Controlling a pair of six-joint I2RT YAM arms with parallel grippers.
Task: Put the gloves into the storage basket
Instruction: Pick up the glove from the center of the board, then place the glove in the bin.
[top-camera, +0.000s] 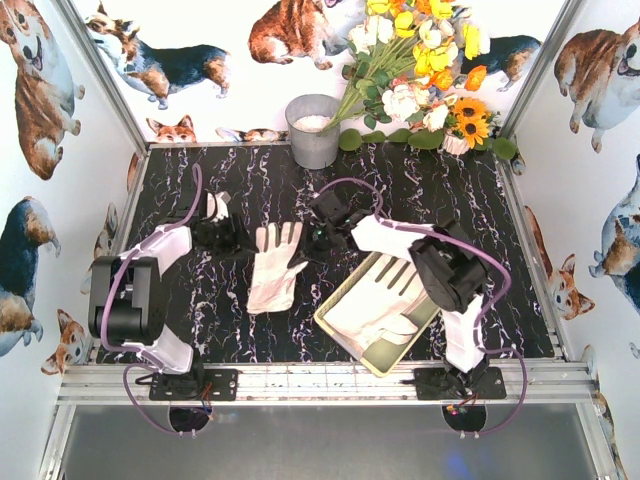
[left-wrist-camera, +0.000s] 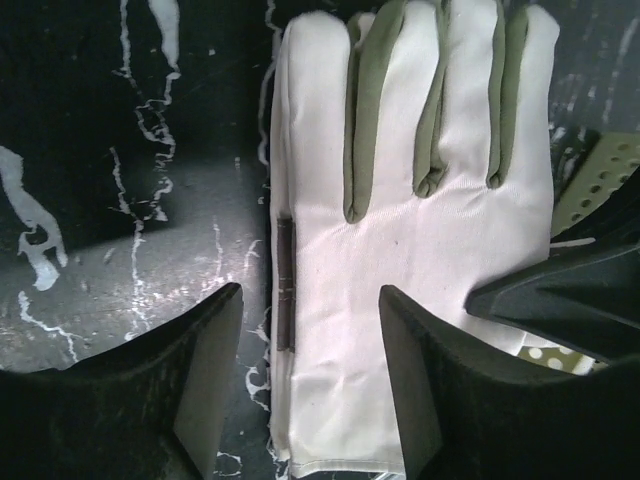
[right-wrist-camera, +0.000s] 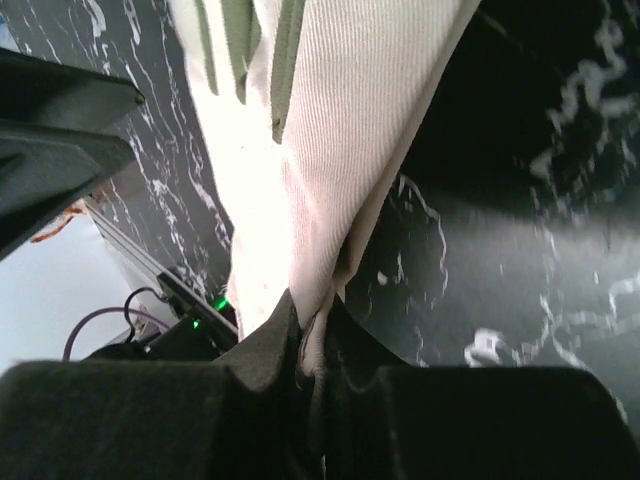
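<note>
One cream-white glove (top-camera: 272, 275) with grey strips between its fingers lies flat on the black marble table, left of the storage basket (top-camera: 350, 348). My left gripper (top-camera: 232, 238) is open. Its fingertips (left-wrist-camera: 215, 330) straddle the glove's (left-wrist-camera: 420, 240) left edge, one over the bare table and one over the cloth. My right gripper (top-camera: 318, 240) is shut on the glove's right edge. In the right wrist view the cloth (right-wrist-camera: 330, 150) is pinched between that gripper's (right-wrist-camera: 310, 320) jaws. More gloves (top-camera: 375, 295) lie inside the pale yellow-green basket.
A round grey metal bucket (top-camera: 313, 130) stands at the back, with a bunch of flowers (top-camera: 420, 70) to its right. A white part of the left arm shows just behind the left gripper. The right arm's elbow (top-camera: 450, 270) hangs over the basket's right end.
</note>
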